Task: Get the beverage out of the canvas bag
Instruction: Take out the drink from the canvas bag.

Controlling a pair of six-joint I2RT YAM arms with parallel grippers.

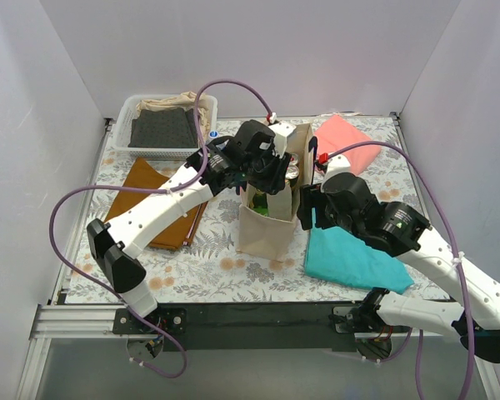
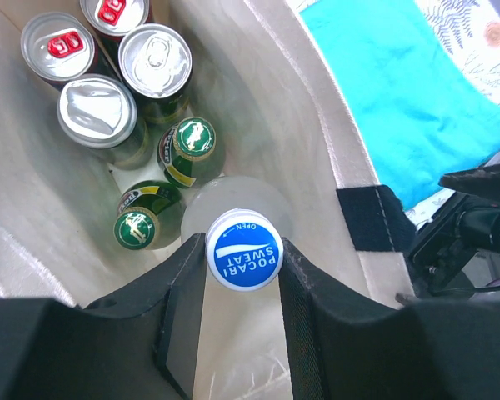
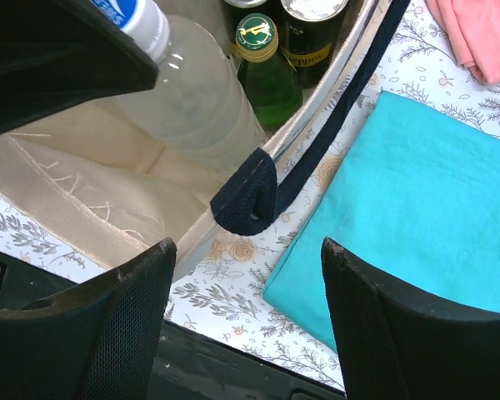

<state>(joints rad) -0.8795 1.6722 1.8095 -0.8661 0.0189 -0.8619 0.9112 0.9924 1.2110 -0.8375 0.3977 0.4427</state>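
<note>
At the middle of the table (image 1: 233,267), inside the mouth of the upright canvas bag (image 1: 262,229), the left gripper (image 2: 242,254) is clamped by both fingers on the blue cap (image 2: 243,262) of a clear plastic bottle (image 2: 233,204), whose body is largely in view below the cap. At the bag's 3 o'clock, the right gripper (image 3: 246,250) is held with fingers apart, the navy handle (image 3: 250,196) seen beyond the gap and no contact made out. Green bottles (image 2: 187,146) and cans (image 2: 154,58) are packed at the cap's 10 to 12 o'clock, their lower parts concealed.
</note>
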